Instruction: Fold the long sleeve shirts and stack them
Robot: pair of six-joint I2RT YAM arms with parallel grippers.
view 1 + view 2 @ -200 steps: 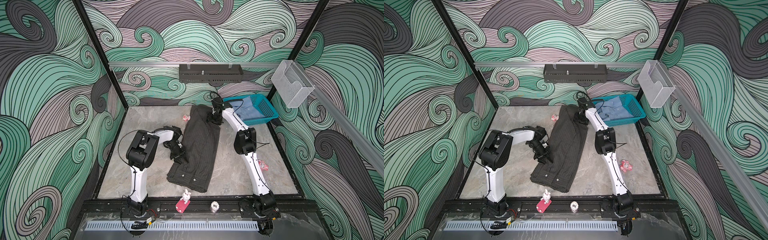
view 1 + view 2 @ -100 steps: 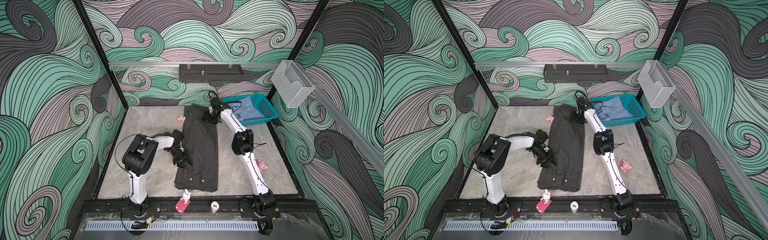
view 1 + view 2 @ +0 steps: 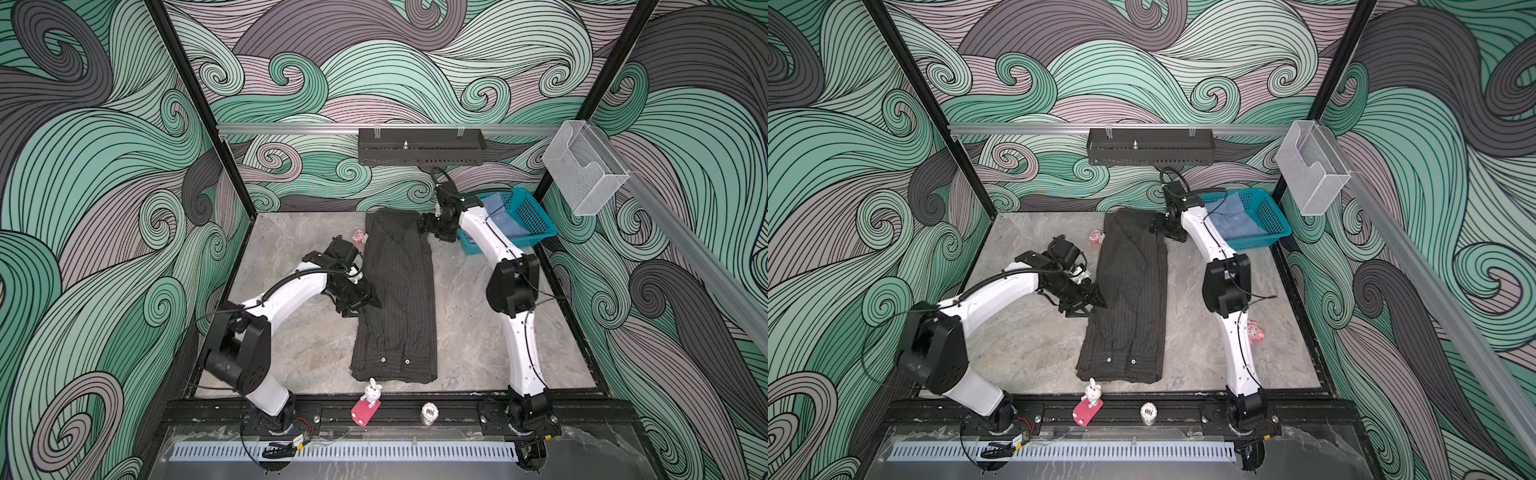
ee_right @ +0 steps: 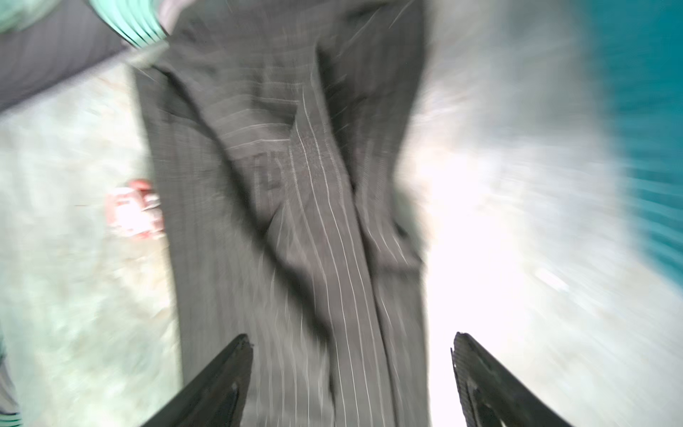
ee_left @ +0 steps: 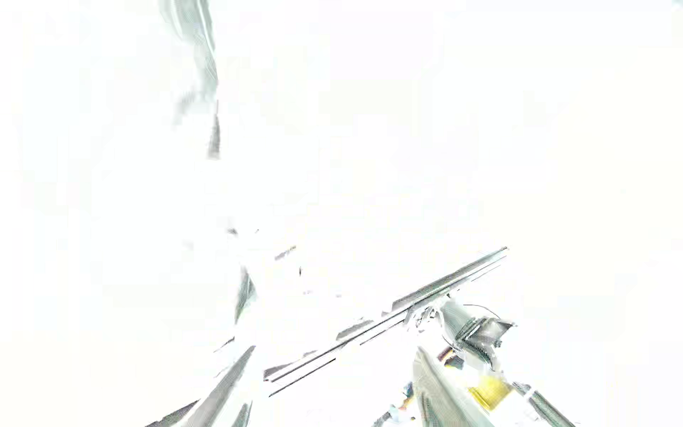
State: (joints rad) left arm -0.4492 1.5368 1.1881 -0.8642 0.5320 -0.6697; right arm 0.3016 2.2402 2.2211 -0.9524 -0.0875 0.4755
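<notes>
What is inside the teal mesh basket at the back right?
A crumpled light blue shirt lies in the teal basket. The right arm crosses the basket's left side and hides that part. Anything under the shirt, and the basket floor, cannot be seen.

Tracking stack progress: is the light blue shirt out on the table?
No, the light blue shirt lies inside the teal basket; only the dark pinstriped shirt lies on the table.
</notes>
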